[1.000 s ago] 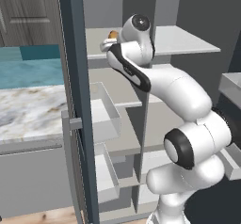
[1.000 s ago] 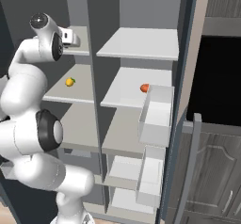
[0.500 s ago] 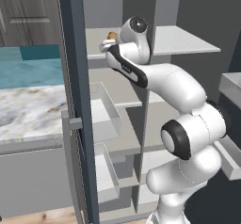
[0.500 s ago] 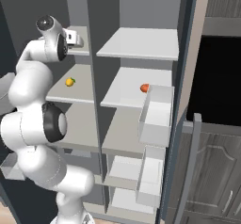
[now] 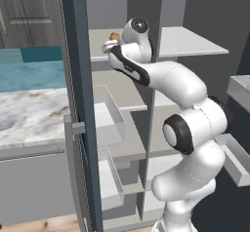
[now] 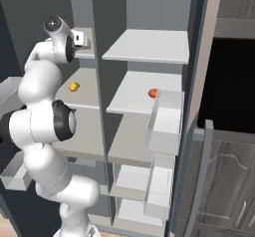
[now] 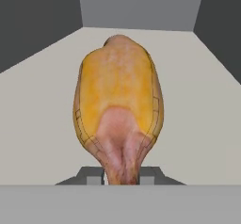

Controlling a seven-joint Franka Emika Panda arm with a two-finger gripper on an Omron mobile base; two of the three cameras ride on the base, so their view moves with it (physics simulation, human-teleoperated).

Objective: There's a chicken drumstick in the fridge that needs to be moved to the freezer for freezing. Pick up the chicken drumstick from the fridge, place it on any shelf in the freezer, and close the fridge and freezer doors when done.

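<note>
From the left base view, the arm reached up and into the top of the left compartment, its tool [image 5: 110, 45] at the level of the top shelf [image 5: 100, 43]. A bit of golden-brown drumstick [image 5: 114, 35] showed just past the wrist, resting on or just over that shelf. The door [image 5: 78, 104] stood wide open at the left, edge on to the camera, which is why the arm could enter from the front. A bin [image 5: 107, 119] on its inner side hung below the arm, clear of it.

From the right base view, the hand was pushed in over the same top shelf [image 6: 85, 49] of the left compartment, wrist tilted, so the tool pointed forward and down at the shelf. A small yellow fruit [image 6: 73, 86] lay on the shelf below, and a red fruit [image 6: 153, 93] on a shelf of the right compartment, both well apart from the hand.

In the hand view, the drumstick [image 7: 120, 105] lay lengthwise, fat end away and narrow bone end toward the camera. The two fingertips [image 7: 94, 175] sat on either side of that narrow end, touching or nearly so; the tool appeared pinched on the drumstick at its slimmest part, likely because the meaty end was too wide to span. Whether the drumstick rested on the shelf [image 7: 202, 100] or hung just above it could not be told.
</note>
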